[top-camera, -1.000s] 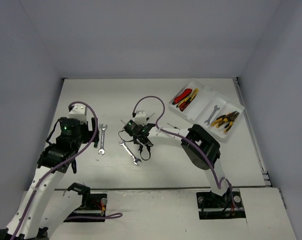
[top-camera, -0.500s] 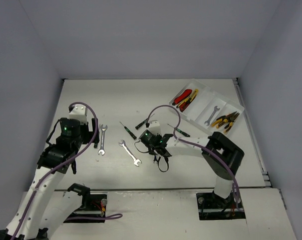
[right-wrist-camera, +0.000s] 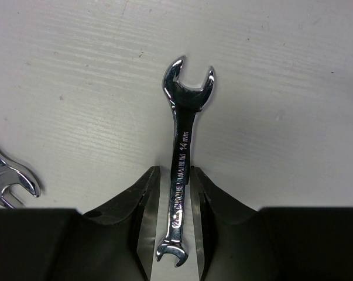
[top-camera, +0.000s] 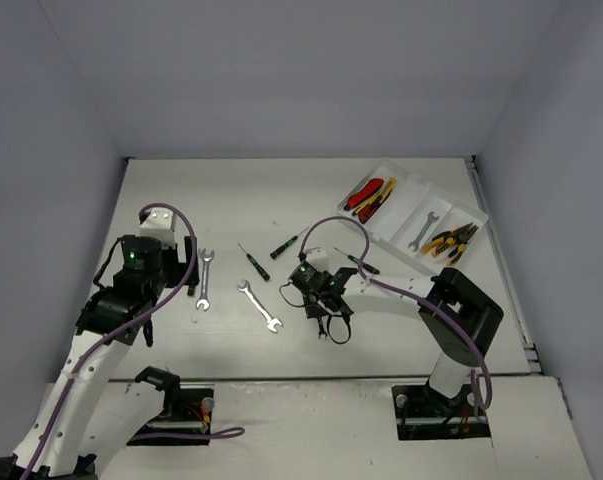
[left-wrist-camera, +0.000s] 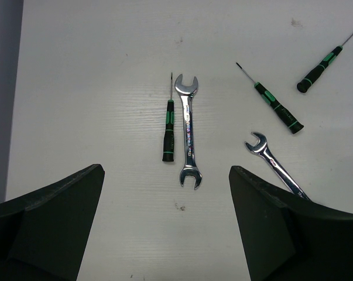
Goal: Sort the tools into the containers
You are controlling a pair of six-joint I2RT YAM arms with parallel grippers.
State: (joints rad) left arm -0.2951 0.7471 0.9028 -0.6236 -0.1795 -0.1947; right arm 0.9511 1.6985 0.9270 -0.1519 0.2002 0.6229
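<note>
A silver wrench (right-wrist-camera: 182, 140) lies on the table between the fingers of my right gripper (right-wrist-camera: 175, 172), with a thin gap on each side of its shaft. From above, the right gripper (top-camera: 320, 312) sits low at centre. My left gripper (left-wrist-camera: 166, 172) hangs wide open and empty above another wrench (left-wrist-camera: 188, 137) and a black-green screwdriver (left-wrist-camera: 168, 132). A third wrench (top-camera: 260, 306) and three screwdrivers (top-camera: 253, 261) (top-camera: 284, 245) (top-camera: 361, 262) lie loose. The white tray (top-camera: 401, 178) holds red and yellow knives (top-camera: 366, 195), a wrench (top-camera: 422, 230) and pliers (top-camera: 449, 241) in separate compartments.
Grey walls close the table at the back and on both sides. The left arm (top-camera: 131, 275) stands over the left part. A purple cable (top-camera: 331, 225) arcs above the right wrist.
The right arm has swung a little to the right. Its jaws closed further and then parted slightly. The left arm has not moved.
</note>
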